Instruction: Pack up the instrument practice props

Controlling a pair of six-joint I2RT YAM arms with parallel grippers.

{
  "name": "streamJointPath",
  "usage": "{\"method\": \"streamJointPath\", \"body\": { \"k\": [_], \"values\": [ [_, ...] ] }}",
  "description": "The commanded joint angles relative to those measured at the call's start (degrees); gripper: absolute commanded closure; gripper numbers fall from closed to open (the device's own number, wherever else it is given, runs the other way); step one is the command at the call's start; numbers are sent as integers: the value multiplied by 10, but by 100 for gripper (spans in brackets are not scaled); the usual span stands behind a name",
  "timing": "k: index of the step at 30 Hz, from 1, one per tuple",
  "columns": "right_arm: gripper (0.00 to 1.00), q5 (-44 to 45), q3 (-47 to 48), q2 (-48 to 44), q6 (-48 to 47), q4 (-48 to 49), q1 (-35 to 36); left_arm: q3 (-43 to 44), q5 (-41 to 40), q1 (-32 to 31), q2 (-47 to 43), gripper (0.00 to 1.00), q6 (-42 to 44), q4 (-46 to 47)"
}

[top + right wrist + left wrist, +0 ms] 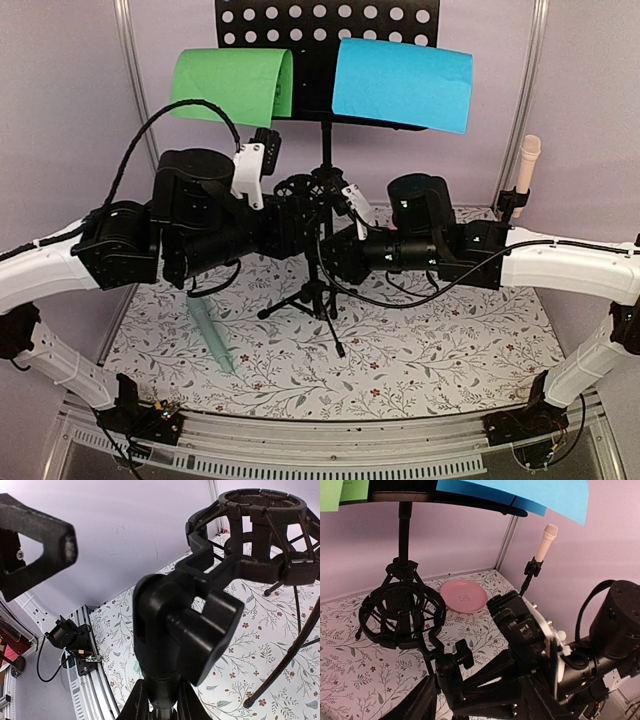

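Although both arms crowd the top view, the right wrist view shows the right gripper (335, 245) clamped on the stem of the mic support (260, 530), mid-table just near of the music rack (325, 20), the left gripper (292, 222) spread wide beside it; only the left wrist view clearly shows the pink plate (465, 596).
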Motion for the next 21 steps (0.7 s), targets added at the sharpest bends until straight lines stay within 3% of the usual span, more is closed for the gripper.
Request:
{"method": "streamJointPath", "body": {
  "k": [1,8,14,21],
  "values": [
    [100,20,36,-9,7,27,1,-7,-10,-12,-19,43,-12,-19],
    [100,-3,27,-18,-21,48,1,-11,-12,-19,-20,41,-45,-74],
    [100,-86,-21,-47,-48,130,1,-93,37,-20,-65,41,16,24],
    [100,-176,-47,-55,-56,164,5,-82,15,-19,-56,49,38,44]
  ]
}}
